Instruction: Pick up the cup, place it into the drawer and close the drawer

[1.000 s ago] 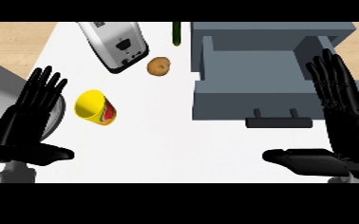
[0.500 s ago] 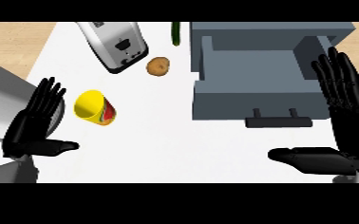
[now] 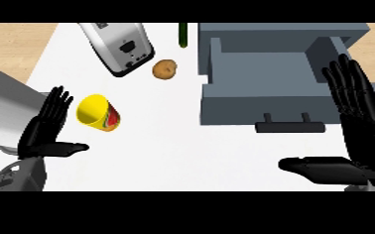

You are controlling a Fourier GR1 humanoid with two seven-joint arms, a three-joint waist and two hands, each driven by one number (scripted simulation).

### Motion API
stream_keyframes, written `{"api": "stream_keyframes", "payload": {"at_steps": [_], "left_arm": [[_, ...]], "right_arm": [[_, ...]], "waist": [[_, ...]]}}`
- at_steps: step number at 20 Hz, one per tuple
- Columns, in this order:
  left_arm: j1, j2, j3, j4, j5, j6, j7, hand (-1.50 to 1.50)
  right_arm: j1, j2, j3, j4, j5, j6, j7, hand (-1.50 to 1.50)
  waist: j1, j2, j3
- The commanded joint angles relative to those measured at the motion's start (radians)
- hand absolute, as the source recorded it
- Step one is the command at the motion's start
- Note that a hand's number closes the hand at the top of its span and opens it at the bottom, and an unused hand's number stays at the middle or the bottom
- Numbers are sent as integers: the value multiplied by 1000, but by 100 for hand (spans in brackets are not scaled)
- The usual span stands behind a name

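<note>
Your work surface is a white counter point(image 3: 183, 144), with a strip of pale wood floor point(image 3: 26, 34) showing past its far left corner. Start from your left hand point(image 3: 45, 129): it stands at the lower left with its fingers straight and together, thumb stuck out to the side, holding nothing. Just beside its fingertips lies the cup point(image 3: 99, 113), yellow with a red and green print, standing upright with the open mouth facing up; hand and cup look close but apart. Your right hand point(image 3: 350, 129) is at the far right, likewise flat and spread, thumb pointing left across the counter, nothing in it.

Moving outward, the grey drawer point(image 3: 219, 94) sits pulled open ahead of your right hand, its dark handle point(image 3: 290, 126) facing you and its inside bare. Your right fingers overlap the drawer's right wall in this view, so you cannot tell whether they touch it. Between cup and drawer the counter is bare. Farther back, a silver toaster point(image 3: 121, 47) lies angled at the top left, a brown potato point(image 3: 164, 69) sits just right of it, and a dark green thing point(image 3: 183, 33) stands beside the drawer cabinet; its top is cut off, so you cannot tell what it is. A grey rounded thing at the left edge is half hidden.
</note>
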Motion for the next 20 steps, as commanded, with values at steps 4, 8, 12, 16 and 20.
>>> {"api": "stream_keyframes", "payload": {"at_steps": [4,8,12,16,20], "left_arm": [[-101,10,11,335,-70,4,-262,-150],[-158,8,13,418,-90,42,-320,-150],[-182,52,29,456,-79,1,-318,-150],[-156,11,11,504,-113,37,-397,-150],[-169,-7,1,499,-125,45,-425,-150]], "right_arm": [[13,-23,-39,-12,-36,41,-20,-150],[-59,8,6,82,25,6,-28,-150],[-93,-35,-56,-15,-63,26,105,-150],[-8,-1,-6,53,8,35,-59,-150],[-5,19,15,6,10,15,0,-150]], "waist": [[-7,2,-1],[-7,5,-2],[-13,5,-2],[-25,12,-4],[-25,10,-4]]}}
